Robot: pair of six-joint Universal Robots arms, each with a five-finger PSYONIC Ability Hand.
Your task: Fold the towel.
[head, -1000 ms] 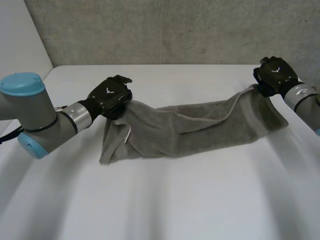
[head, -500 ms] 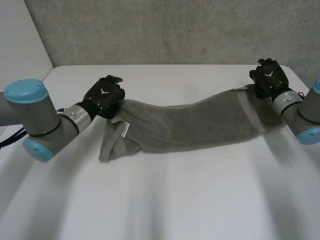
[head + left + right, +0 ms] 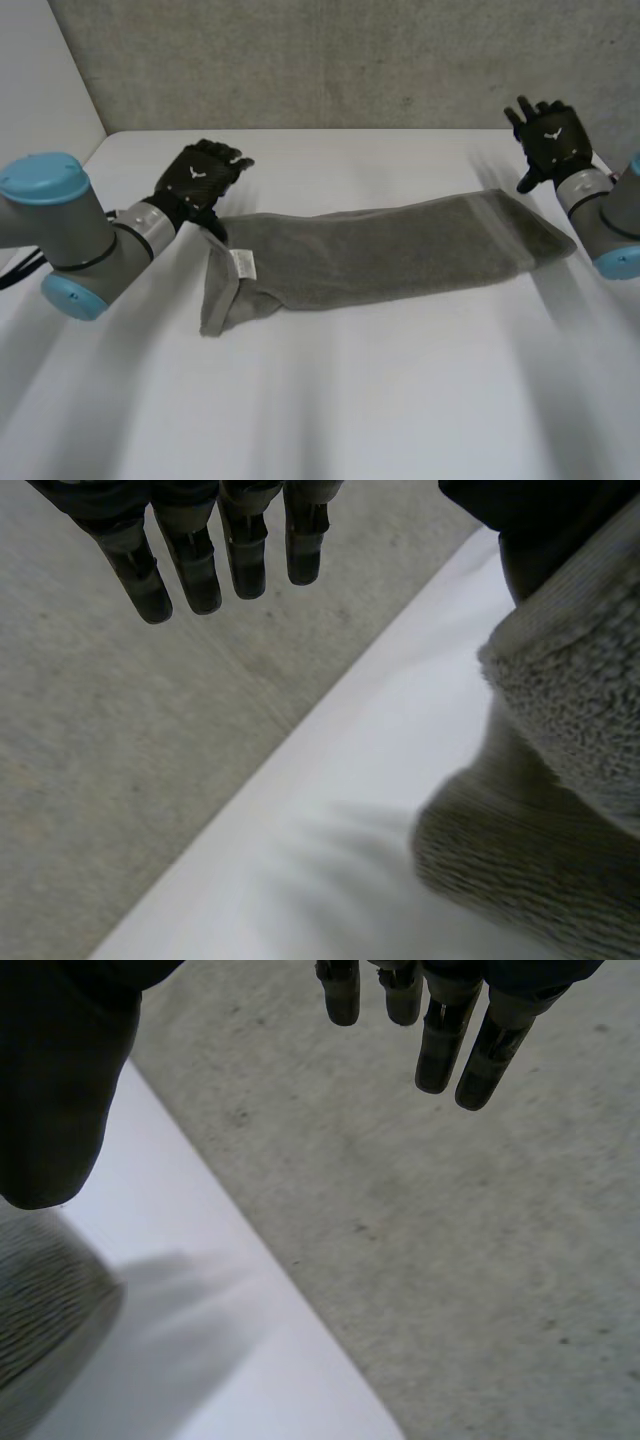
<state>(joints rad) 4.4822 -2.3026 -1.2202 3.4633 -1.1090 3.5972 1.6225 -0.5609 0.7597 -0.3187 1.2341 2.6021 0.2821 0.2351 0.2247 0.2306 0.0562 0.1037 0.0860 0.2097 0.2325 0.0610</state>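
1. Towel (image 3: 400,250): grey terry cloth, fuzzy and looped, matt, with a flatter woven band near its three o'clock end.
2. Label (image 3: 242,264) at its nine o'clock end: thin, smooth, white.
3. Table (image 3: 350,400): white, smooth, slight sheen.
4. Wall (image 3: 330,60) at twelve o'clock: grey, rough, speckled, matt.
5. My left hand (image 3: 197,180) and right hand (image 3: 550,140): black hard shells, faint sheen.
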